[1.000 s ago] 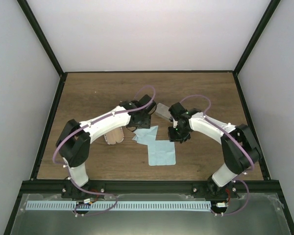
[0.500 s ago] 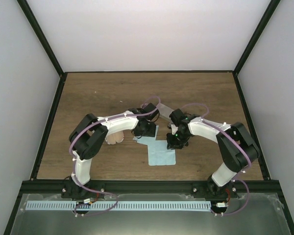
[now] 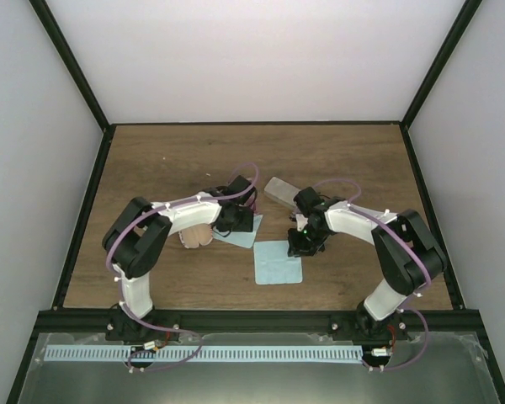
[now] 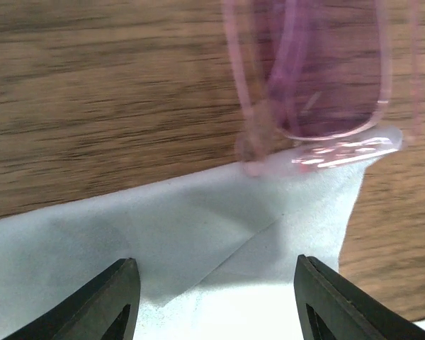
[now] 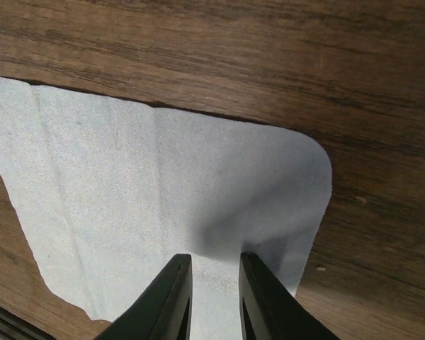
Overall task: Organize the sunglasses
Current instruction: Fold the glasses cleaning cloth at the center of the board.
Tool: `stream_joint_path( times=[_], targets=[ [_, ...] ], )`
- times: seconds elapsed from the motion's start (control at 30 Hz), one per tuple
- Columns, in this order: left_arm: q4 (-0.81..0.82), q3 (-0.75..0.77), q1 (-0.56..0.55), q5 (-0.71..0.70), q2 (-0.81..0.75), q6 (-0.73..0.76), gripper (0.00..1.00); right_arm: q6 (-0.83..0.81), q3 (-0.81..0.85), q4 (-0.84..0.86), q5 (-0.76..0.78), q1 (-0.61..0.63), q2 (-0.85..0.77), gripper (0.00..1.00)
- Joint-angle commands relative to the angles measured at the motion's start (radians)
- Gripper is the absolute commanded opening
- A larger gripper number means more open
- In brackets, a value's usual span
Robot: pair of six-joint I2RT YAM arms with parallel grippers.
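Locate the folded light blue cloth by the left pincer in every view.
Top external: folded cloth centre-left, beside the left pincer.
Left wrist: lower half, tip meeting pink sunglasses.
Right wrist: absent; that is the square cloth.
Shared landmark: wooden table.

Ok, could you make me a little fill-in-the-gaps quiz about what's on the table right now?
1. The sunglasses have ____ lenses.
2. Their edge lies on the tip of a light ____ cloth.
3. The left claw is over that cloth with its fingers ____.
4. Seen from above, ____ such cloths lie on the table.
Missing words: pink; blue; open; two.
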Motion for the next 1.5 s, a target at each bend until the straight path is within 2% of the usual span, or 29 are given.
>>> stream_joint_path(
  times=[0.0,0.1,0.23,0.3,0.43,0.47,0.5,0.53,0.6,0.63,0.9,1.47],
  targets=[
    [-0.105,-0.083,0.038,-0.087,0.019,0.008,0.62,-0.011,-0.007,0.011,0.032,-0.012,-0.001,0.20],
    [-0.101,-0.066,0.039,-0.072,-0.013,0.001,0.62,-0.019,0.016,0.000,0.026,-0.012,-0.019,0.23],
    [-0.121,0.021,0.038,-0.057,-0.071,-0.001,0.64,-0.026,0.093,-0.055,0.038,-0.012,-0.069,0.37],
    [-0.133,0.076,0.038,-0.059,-0.101,-0.010,0.66,-0.026,0.139,-0.080,0.052,-0.012,-0.088,0.40],
    [-0.140,0.154,0.020,-0.070,-0.151,-0.035,0.78,-0.021,0.198,-0.109,0.106,-0.012,-0.094,0.43],
    [-0.138,0.162,0.009,-0.081,-0.165,-0.042,0.87,-0.016,0.200,-0.109,0.130,-0.012,-0.092,0.43],
    [-0.134,0.167,-0.005,-0.085,-0.173,-0.048,0.91,-0.011,0.202,-0.112,0.157,-0.012,-0.088,0.43],
    [-0.131,0.169,-0.016,-0.081,-0.174,-0.055,0.91,-0.006,0.201,-0.114,0.180,-0.012,-0.079,0.43],
    [-0.153,0.178,-0.038,-0.047,-0.152,-0.081,0.74,0.004,0.193,-0.113,0.232,-0.012,-0.062,0.41],
    [-0.159,0.179,-0.052,-0.033,-0.139,-0.094,0.72,0.006,0.189,-0.110,0.250,-0.012,-0.053,0.41],
    [-0.141,0.165,-0.164,-0.004,-0.045,-0.160,0.67,0.007,0.167,-0.091,0.324,-0.013,-0.006,0.36],
    [-0.050,0.088,-0.164,0.073,0.070,-0.155,0.61,-0.004,0.088,-0.018,0.282,-0.008,0.025,0.29]
  ],
)
